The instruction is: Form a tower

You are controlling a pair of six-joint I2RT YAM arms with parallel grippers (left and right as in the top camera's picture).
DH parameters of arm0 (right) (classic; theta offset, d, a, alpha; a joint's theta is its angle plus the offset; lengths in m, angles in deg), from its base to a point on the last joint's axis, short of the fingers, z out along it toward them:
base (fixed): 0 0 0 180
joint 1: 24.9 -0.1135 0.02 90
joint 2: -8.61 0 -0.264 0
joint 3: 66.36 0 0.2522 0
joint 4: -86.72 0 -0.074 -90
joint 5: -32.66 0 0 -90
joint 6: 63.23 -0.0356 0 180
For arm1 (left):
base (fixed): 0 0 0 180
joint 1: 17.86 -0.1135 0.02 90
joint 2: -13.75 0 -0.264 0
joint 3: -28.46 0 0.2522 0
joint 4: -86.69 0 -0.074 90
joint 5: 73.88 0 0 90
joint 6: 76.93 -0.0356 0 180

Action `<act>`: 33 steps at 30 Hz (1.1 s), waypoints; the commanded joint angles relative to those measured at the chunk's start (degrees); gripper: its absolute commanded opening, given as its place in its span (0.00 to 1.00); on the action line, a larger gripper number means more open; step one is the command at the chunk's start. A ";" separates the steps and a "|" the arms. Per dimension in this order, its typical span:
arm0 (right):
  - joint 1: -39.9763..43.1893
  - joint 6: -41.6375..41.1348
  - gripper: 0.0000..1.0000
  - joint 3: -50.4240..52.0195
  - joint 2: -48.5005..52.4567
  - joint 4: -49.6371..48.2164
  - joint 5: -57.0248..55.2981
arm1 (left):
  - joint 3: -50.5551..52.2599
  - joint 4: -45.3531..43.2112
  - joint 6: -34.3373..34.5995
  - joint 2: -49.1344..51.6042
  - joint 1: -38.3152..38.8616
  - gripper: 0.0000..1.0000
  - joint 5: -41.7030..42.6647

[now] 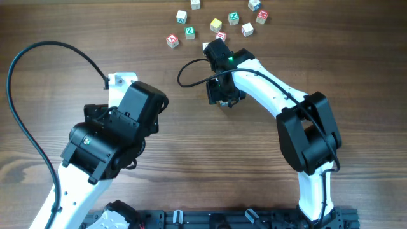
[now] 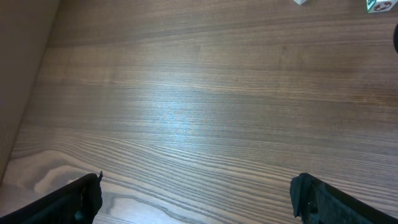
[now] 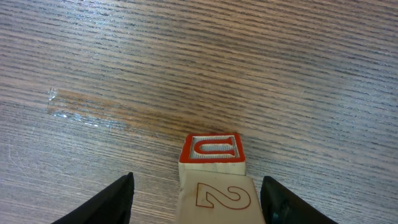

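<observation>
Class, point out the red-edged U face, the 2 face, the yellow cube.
red-edged U face (image 3: 211,148): right wrist view, face centre.
2 face (image 3: 217,196): right wrist view, numeral's middle.
yellow cube (image 1: 216,25): overhead view, top face.

White left arm (image 1: 105,143) and right arm (image 1: 267,86), black joint housings, looping black cables (image 1: 51,43); green light (image 1: 230,60) on right wrist

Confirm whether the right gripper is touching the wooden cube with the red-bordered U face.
Cannot tell. Right wrist view: bare table separates the red-bordered U cube from one finger of the right gripper, but the other finger's edge sits too close to judge.
</observation>
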 commanded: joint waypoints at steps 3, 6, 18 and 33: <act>-0.13 0.02 0.66 0.33 1.40 -0.17 -1.18 | 0.04 -0.15 -0.46 -0.52 -0.11 1.00 -0.13; -0.13 -0.02 0.66 0.33 1.51 -0.48 -1.16 | 0.04 -0.15 -0.46 -0.52 -0.11 1.00 -0.13; -0.13 0.02 0.58 0.33 2.27 -0.44 -1.25 | 0.04 -0.15 -0.46 -0.52 -0.11 1.00 -0.13; -0.13 -0.04 0.43 0.33 2.27 -0.09 -1.40 | 0.04 -0.15 -0.48 -0.52 -0.11 1.00 -0.11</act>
